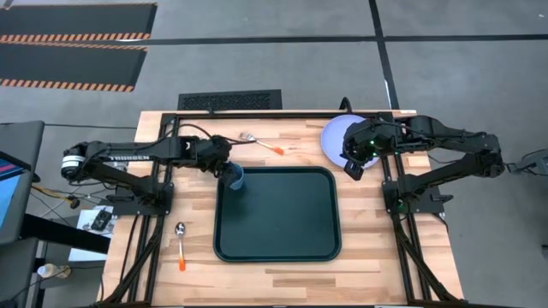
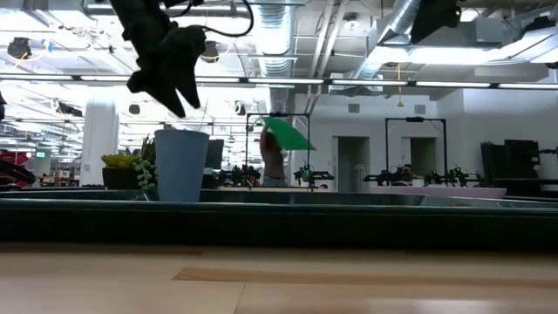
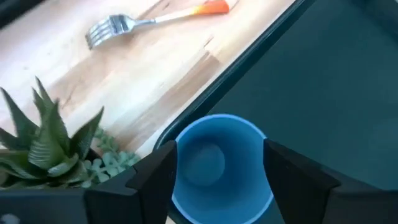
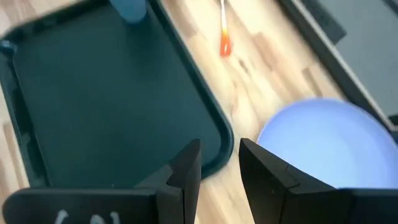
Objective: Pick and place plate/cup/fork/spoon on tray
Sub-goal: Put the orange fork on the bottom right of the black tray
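The blue cup (image 1: 236,177) stands upright on its base in the far left corner of the dark green tray (image 1: 282,222). My left gripper (image 2: 174,83) is open above the cup. In the left wrist view its fingers (image 3: 155,177) stand on either side of the cup (image 3: 217,165) without touching it. My right gripper (image 1: 353,168) is open by a narrow gap and empty, over the wood between the tray's far right corner and the lavender-blue plate (image 1: 336,137). The fork (image 1: 261,143) lies beyond the tray, and the spoon (image 1: 181,244) lies left of the tray.
A small green spiky potted plant (image 3: 43,143) stands on the table just left of the cup, beside the tray's rim (image 3: 249,68). The tray's bare floor (image 4: 106,106) fills the table's middle. The plate (image 4: 329,143) lies at the far right corner.
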